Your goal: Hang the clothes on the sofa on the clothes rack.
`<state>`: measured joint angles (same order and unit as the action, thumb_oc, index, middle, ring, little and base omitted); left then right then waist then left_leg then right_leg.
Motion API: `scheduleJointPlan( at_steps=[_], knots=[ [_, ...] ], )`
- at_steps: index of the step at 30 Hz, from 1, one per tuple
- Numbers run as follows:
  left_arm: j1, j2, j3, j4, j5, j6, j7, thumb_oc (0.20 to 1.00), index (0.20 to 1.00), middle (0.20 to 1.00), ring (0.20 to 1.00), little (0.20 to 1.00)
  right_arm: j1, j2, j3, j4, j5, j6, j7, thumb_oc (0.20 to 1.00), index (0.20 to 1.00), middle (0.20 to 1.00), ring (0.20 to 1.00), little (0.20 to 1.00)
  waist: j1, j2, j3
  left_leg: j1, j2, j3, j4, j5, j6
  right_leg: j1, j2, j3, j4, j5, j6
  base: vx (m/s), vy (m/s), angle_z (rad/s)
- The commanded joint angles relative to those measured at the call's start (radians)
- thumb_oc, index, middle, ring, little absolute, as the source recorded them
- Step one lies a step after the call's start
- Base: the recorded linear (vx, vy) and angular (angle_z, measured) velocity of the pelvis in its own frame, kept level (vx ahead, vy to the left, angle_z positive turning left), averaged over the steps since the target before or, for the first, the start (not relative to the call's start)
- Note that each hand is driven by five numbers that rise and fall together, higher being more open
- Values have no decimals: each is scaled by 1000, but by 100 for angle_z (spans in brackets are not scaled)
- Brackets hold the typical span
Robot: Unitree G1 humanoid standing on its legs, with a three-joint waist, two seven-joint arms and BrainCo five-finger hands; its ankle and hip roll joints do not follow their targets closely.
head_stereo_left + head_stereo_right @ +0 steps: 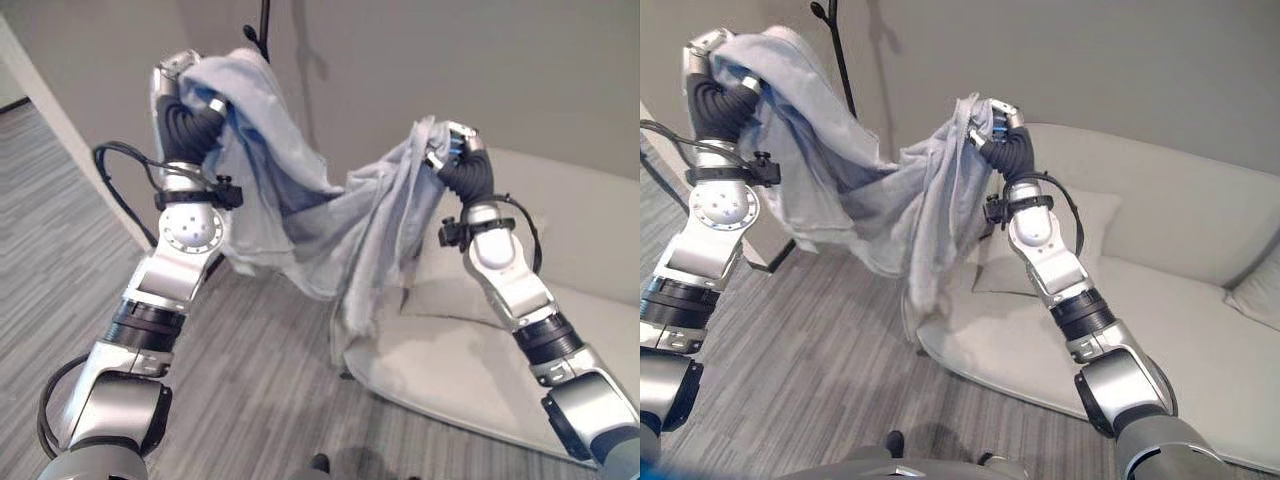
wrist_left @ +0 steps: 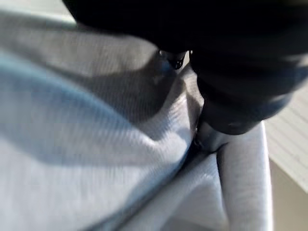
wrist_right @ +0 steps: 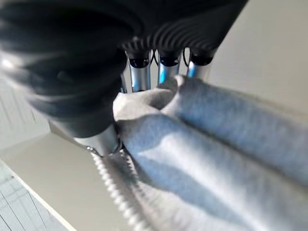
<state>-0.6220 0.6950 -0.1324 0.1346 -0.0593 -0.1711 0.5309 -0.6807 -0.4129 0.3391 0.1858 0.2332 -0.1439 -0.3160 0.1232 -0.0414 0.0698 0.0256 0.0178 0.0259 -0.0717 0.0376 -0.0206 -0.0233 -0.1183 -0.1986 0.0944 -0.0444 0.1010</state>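
Behind, a rack pole [image 1: 843, 70]; sofa [image 1: 1200, 330] below garment [image 1: 890, 200].

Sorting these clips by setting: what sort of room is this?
Probably a living room or a mock-up of one: a pale sofa with a cushion, a grey plank floor, and a black clothes rack.

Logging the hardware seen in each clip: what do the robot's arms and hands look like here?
Both arms are silver-grey metal segments with black bands at the joints. A round silver disc with small holes marks the left forearm. Each wrist wears a dark ribbed cover with a small black clamp below it. The left robot hand and right robot hand have silver fingers, with blue showing between them.
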Motion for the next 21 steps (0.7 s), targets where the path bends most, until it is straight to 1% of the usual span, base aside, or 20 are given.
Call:
scheduleJointPlan(
  at_steps=[1, 3, 4, 7, 8, 9, 10, 13, 14, 15, 16, 17, 18, 19, 20, 21],
  knots=[
    [-58, -13, 3, 23, 35, -30, -22, 200, 200, 200, 200, 200, -63, -37, -21, -8, -23, -59, 4, 200, 200, 200, 200, 200, -15, -8, -76, 24, -16, -39, -16, -37, -41, 10, 49, 58, -28, 30, 16, 78, 6, -23],
    [-57, -16, 8, 10, 30, -33, -30, 200, 200, 200, 200, 200, -53, -45, -22, -8, -18, -56, 7, 200, 200, 200, 200, 200, -18, -7, -89, 19, -22, -29, -16, -43, -43, 34, 51, 57, -99, 58, 20, 83, -23, -22],
    [-45, -23, 15, 3, 29, -33, -35, 200, 200, 200, 200, 200, -38, -48, -28, -16, -16, -51, 13, 200, 200, 200, 200, 200, -25, -6, -97, 24, -19, -26, -16, -45, -44, 50, 58, 69, -136, 73, 23, 77, -35, -18],
    [-27, -32, 25, -6, 22, -30, -40, 200, 200, 200, 200, 200, -15, -55, -36, -29, -19, -46, 21, 200, 200, 200, 200, 200, -33, -10, -101, 33, -16, -24, -16, -48, -42, 70, 63, 78, -179, 95, 25, 62, -66, -1],
    [-25, -32, 26, -8, 22, -30, -40, 200, 200, 200, 200, 200, -14, -55, -36, -30, -19, -46, 21, 200, 200, 200, 200, 200, -32, -9, -100, 35, -15, -24, -16, -49, -42, 73, 63, 78, -179, 93, 25, 2, -53, -1],
    [-20, -36, 30, -9, 20, -32, -42, 200, 200, 200, 200, 200, -10, -57, -37, -32, -17, -47, 23, 200, 200, 200, 200, 200, -35, -12, -96, 32, -16, -23, -13, -38, -41, 68, 64, 84, -182, 102, 24, 8, -33, -1],
    [-20, -40, 29, -10, 17, -32, -42, 200, 200, 200, 200, 200, -8, -61, -39, -33, -17, -47, 23, 200, 200, 200, 200, 200, -37, -13, -90, 34, -13, -23, 2, -50, -41, 71, 64, 88, -181, 95, 24, -10, -52, -3],
    [-11, -58, 33, -17, 13, -33, -49, 200, 200, 200, 200, 200, 0, -74, -44, -44, -16, -50, 22, 200, 200, 200, 200, 200, -45, -26, -64, -16, -14, -21, 112, -86, -45, 79, 53, 75, -181, 95, 20, -15, -35, 0],
    [-11, -58, 33, -17, 13, -33, -49, 200, 200, 200, 200, 200, 0, -74, -44, -44, -16, -50, 22, 200, 200, 200, 200, 200, -45, -26, -64, -16, -14, -21, 112, -86, -45, 79, 53, 75, -181, 95, 20, -20, 25, 12],
    [11, -67, 38, -22, 9, -37, -56, 200, 200, 200, 200, 200, 6, -81, -40, -50, -17, -49, 27, 200, 200, 200, 200, 200, -48, -25, -55, -43, -9, -27, 156, -97, -51, 82, 46, 67, -180, 93, 17, -21, 61, 10],
    [14, -66, 35, -22, 9, -39, -61, 200, 200, 200, 200, 200, 6, -84, -36, -48, -18, -48, 30, 200, 200, 200, 200, 200, -50, -25, -52, -55, 1, -27, 169, -96, -56, 83, 41, 67, -179, 91, 18, -28, 101, 3],
    [14, -62, 34, -24, 8, -38, -62, 200, 200, 200, 200, 200, 1, -88, -33, -44, -16, -48, 31, 200, 200, 200, 200, 200, -47, -26, -47, -67, 13, -32, 175, -90, -63, 80, 33, 68, -178, 91, 22, -5, 184, 1],
    [14, -55, 34, -26, 6, -43, -63, 200, 200, 200, 200, 200, -6, -96, -28, -40, -10, -51, 34, 200, 200, 200, 200, 200, -45, -28, -46, -75, 56, -51, 152, -73, -75, 69, 14, 75, -176, 89, 30, -1, 153, -12],
    [14, -55, 34, -26, 6, -43, -63, 200, 200, 200, 200, 200, -6, -96, -28, -40, -10, -51, 34, 200, 200, 200, 200, 200, -45, -28, -46, -75, 56, -50, 151, -73, -76, 68, 14, 75, -176, 89, 30, 36, 418, -19],
    [8, -44, 28, -14, -6, -52, -54, 200, 200, 200, 200, 200, -23, -117, -17, -41, -2, -50, 38, 200, 200, 200, 200, 200, -51, -19, -51, -69, 179, -69, 73, 5, -112, 40, -30, 92, -166, 73, 54, 35, 299, -20],
    [7, -44, 28, -12, -6, -53, -54, 200, 200, 200, 200, 200, -24, -117, -16, -40, -2, -50, 38, 200, 200, 200, 200, 200, -50, -17, -52, -63, 183, -68, 61, 11, -114, 37, -27, 93, -162, 71, 53, 76, 578, -10]
  ],
)
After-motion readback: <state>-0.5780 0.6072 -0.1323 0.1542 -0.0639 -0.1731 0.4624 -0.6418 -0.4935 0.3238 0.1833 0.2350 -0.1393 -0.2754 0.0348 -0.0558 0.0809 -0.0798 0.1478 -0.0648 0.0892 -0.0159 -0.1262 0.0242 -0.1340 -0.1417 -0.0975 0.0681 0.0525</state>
